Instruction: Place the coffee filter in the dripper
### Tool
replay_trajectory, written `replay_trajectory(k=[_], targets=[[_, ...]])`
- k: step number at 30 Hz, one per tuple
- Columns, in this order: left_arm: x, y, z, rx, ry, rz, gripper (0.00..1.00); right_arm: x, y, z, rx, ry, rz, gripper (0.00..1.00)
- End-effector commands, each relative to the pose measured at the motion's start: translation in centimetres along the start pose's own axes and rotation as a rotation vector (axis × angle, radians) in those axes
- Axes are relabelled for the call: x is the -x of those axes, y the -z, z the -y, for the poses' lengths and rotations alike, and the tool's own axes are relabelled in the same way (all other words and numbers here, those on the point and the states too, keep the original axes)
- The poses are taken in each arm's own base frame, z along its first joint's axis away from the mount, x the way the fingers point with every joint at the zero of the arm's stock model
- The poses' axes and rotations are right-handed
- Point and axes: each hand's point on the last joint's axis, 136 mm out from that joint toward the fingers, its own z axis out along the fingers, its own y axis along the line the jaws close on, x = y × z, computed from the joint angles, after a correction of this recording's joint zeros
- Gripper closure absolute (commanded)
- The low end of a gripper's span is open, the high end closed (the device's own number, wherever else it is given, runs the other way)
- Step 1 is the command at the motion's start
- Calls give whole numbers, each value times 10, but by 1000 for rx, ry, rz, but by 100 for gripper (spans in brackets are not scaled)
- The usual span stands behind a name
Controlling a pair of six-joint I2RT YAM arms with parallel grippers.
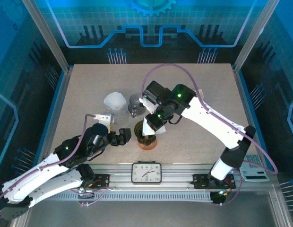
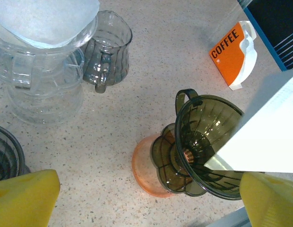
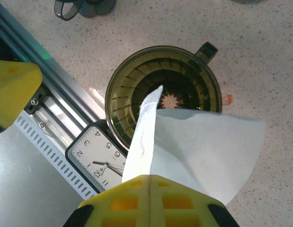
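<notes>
right gripper (image 3: 149,185): yellow fingers (image 3: 119,204) pressed together, clamped on the upper edge of the coffee filter
coffee filter (image 3: 199,144): white, folded flat, hanging from the right gripper over the dripper; lower point is over the open mouth, can't tell if it touches the wall; not seated
dripper (image 3: 137,87): smoked see-through cone, upright, loop handle at the rim; ribbed inside visible down to the hole at the bottom
dripper base: sits on an orange ring (image 2: 142,166) on the table (image 1: 193,85)
left gripper (image 1: 123,136): fingers (image 2: 24,198) spread wide, holding nothing, just left of the dripper in the top view, not touching it
clear stack (image 2: 42,78): clear cups nested upright, behind and left of the dripper; a white paper filter (image 2: 47,19) sits in the top one
jug (image 2: 108,54): small smoked glass jug with handle, upright, just beside the clear stack, apart from the dripper
coffee packet (image 2: 234,56): orange-and-white piece marked COFFEE, lying on the table, well apart from the dripper
dark ribbed item (image 2: 7,156): at the left edge of the left wrist view, cut off, can't tell what it is
clock (image 1: 146,172): analogue, on the front rail, just in front of the dripper
keypad device (image 1: 255,169): near the right arm's base, too small to tell more
</notes>
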Motion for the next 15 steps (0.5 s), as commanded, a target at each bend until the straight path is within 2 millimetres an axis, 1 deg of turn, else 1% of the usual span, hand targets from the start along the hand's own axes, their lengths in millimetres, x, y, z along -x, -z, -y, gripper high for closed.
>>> replay_trajectory(k=[1,8,15], targets=[[3,6,3,-18,14,-3,1,-8,0,-4,-24,40,-61,100],[2,6,3,-22,16,-8,1,0,-13,-9,-71,95,-96,100],[2,6,3,-20,13,-10,1,-2,-38,-12,-74,112,-143,100]])
